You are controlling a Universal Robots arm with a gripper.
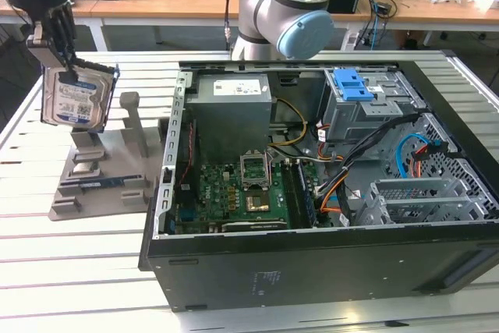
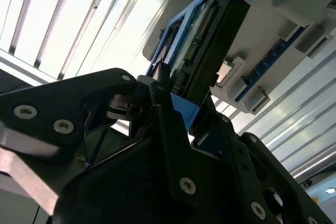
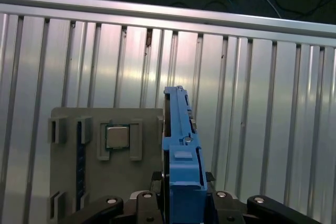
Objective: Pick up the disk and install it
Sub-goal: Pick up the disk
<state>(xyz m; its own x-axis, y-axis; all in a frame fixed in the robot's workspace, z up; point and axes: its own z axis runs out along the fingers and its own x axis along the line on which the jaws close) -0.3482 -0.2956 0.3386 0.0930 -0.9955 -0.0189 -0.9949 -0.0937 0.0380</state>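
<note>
Hanging upright at the upper left of the exterior view, the disk (image 1: pixel 76 100) was clamped by its top edge in the gripper (image 1: pixel 61 64), above the grey stand (image 1: pixel 109 163). Held so narrowly, it could be twisted loose if bumped against the case (image 1: pixel 312 263).

Pretty even room light in the exterior view, soft shadows. Harsh glare off the bench (image 2: pixel 58 19) in the second wrist view, gripper (image 2: pixel 181 92) dark up close.
</note>
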